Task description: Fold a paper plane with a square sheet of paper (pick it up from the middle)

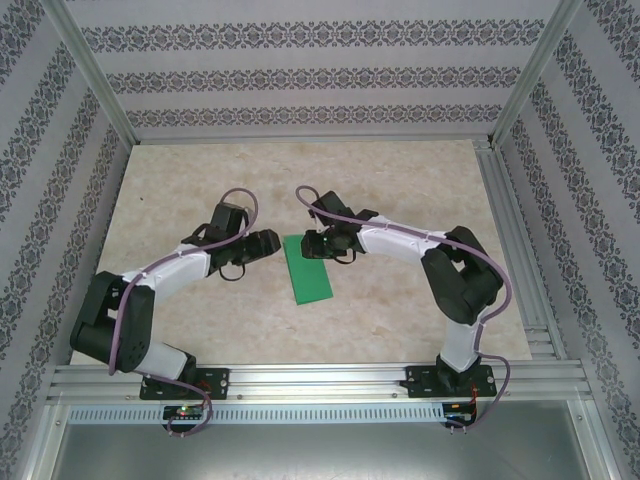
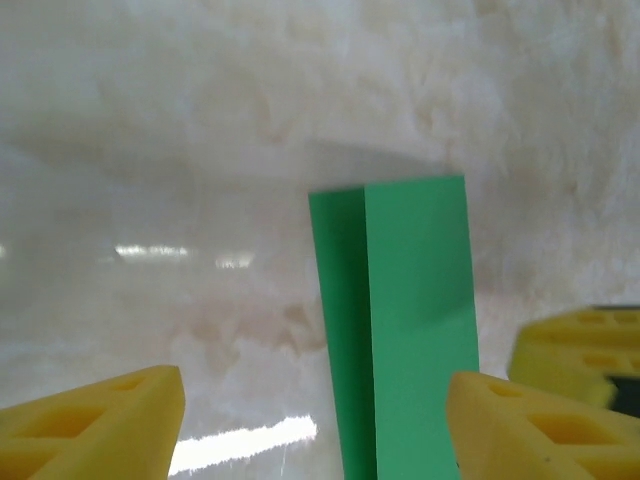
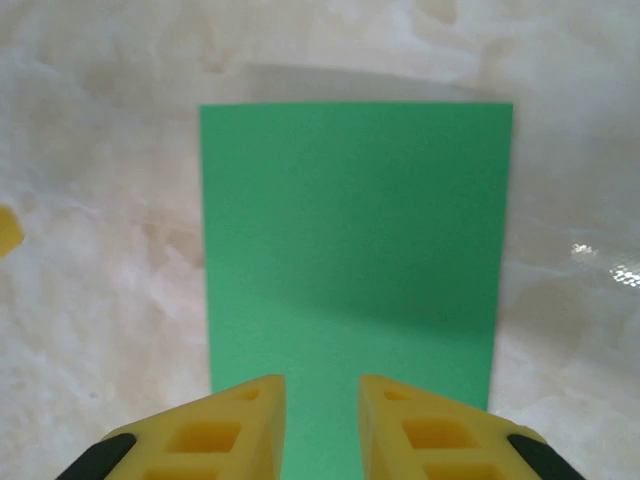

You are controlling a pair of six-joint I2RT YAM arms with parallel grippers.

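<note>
there are no words, numbers or signs to read here. the thin bright green folded paper (image 3: 350, 260) is plain all over.

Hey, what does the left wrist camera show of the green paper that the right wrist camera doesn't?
Left wrist: the paper shows two layers, an upper flap lying over a lower one that peeks out as a strip along its left side. The left tool has its fingers spread wide.
Right wrist: the paper reads as one plain flat rectangle, with no layering visible. The right tool has its fingers nearly together, with a slim gap between them.
Both: the green paper lying on the pale table, with yellow fingers at the bottom of the frame.
</note>
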